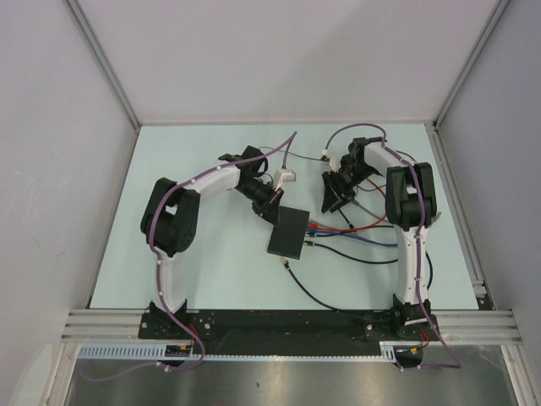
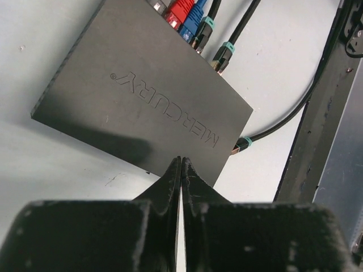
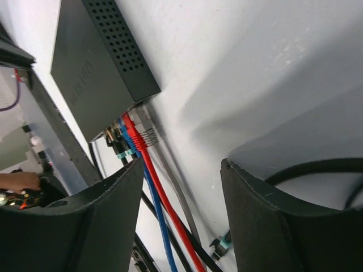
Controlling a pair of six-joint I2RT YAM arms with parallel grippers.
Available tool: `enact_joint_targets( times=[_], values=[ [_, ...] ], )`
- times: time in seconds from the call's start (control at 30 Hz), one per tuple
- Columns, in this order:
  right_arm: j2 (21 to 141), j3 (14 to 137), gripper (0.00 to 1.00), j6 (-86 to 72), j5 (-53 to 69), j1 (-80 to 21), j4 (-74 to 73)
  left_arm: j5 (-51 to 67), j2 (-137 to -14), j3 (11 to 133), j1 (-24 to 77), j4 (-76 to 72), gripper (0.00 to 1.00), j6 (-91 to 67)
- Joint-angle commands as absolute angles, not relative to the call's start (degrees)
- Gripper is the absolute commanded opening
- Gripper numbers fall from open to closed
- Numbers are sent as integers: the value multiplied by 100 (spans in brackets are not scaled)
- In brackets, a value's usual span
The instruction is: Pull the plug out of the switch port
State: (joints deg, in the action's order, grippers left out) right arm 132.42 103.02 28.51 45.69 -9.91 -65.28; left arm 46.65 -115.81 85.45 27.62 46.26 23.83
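The flat black box (image 1: 287,230), marked MERCURY (image 2: 147,96), lies mid-table. Its port edge (image 3: 120,126) holds a grey plug (image 3: 146,129), a red plug (image 2: 179,10), a blue plug (image 2: 194,18) and two black plugs with teal boots (image 2: 205,29). I cannot tell which socket is the switch port. My left gripper (image 2: 181,161) is shut and empty, with its tips over the box's edge opposite the ports. My right gripper (image 3: 180,170) is open and empty, above the cables a short way from the ports.
A loose black cable ends in a teal-booted plug (image 2: 240,145) beside the box's corner, also seen in the top view (image 1: 287,265). Red, blue, grey and black cables (image 1: 347,233) run right from the box. The small white object (image 1: 285,178) behind the box is my left wrist camera.
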Motion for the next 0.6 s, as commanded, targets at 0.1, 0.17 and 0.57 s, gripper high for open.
enact_joint_targets(
  times=[0.1, 0.17, 0.57],
  values=[
    [13667, 10187, 57, 3041, 4860, -1090, -6671, 4747, -11909, 8648, 2804, 4685, 5, 2707],
    [13693, 10117, 57, 2962, 4869, -1151, -6575, 4694, -12040, 8675, 2821, 4641, 5, 2637],
    [14036, 10037, 51, 2470, 4851, -1380, -6161, 4342, -12270, 8631, 2865, 4377, 6, 2259]
  ],
)
